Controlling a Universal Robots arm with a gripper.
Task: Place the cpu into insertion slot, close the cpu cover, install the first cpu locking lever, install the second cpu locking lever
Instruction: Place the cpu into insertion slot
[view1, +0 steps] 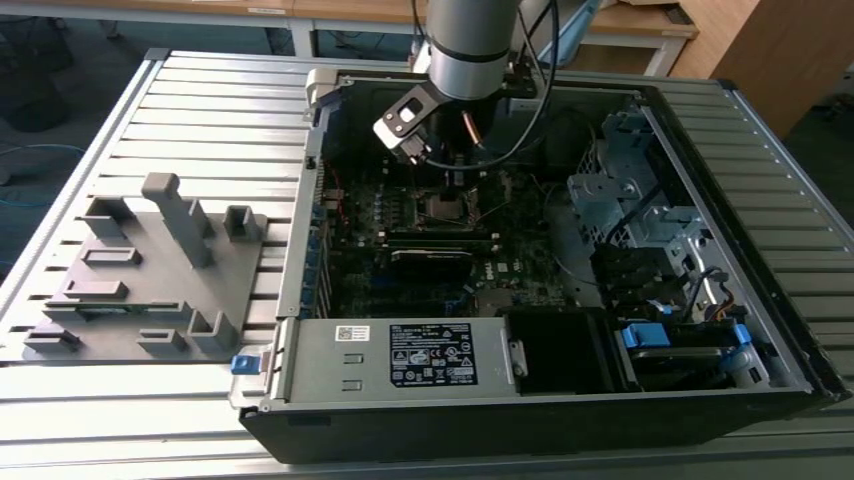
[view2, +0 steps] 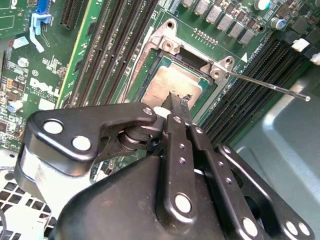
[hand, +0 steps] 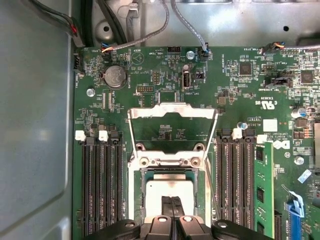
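A slatted metal table (view1: 200, 110) carries an open computer case (view1: 534, 425) lying on its side. A grey plastic fixture (view1: 147, 270) sits beside it at the exterior view's left, and the arm (view1: 467, 40) reaches down into the case. In both wrist views we see the end effector (hand: 172, 201) (view2: 179, 102) with its two slim fingers pressed together, gripping nothing. Its tips are right over the cpu (hand: 159, 187) (view2: 167, 82), and we cannot tell whether they touch it. The cpu lies flat in the insertion slot (hand: 141, 172) amid the green motherboard (hand: 240, 100). The cpu cover (hand: 172, 110) stands raised on its hinge, just beyond the cpu. In the second wrist view a thin locking lever (view2: 265, 84) juts free past the socket's corner.
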